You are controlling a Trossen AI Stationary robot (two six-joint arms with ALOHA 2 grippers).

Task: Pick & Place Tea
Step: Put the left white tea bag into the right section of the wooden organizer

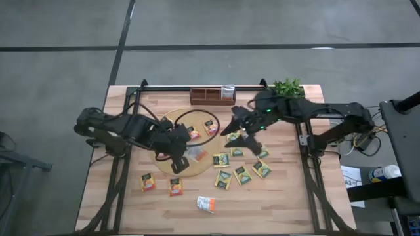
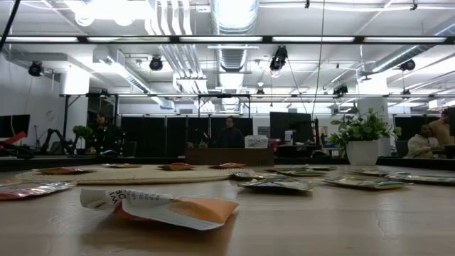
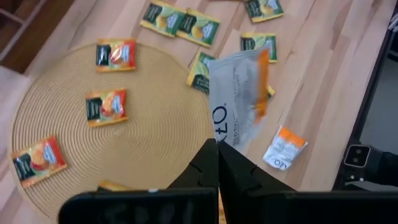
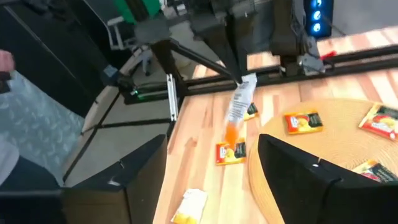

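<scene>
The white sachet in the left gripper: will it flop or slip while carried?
The white sachet hangs from one pinched corner in the shut left gripper, so it probably sways. It looks thin, likely light and floppy. Its glossy face may be slippery; a sharp move might loosen it.

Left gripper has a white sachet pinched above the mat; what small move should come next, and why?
Probably hold it steady for the right gripper to take. The left gripper is shut on a white sachet that hangs clear above the round mat, while the right gripper is open and empty just past the mat's edge.
</scene>
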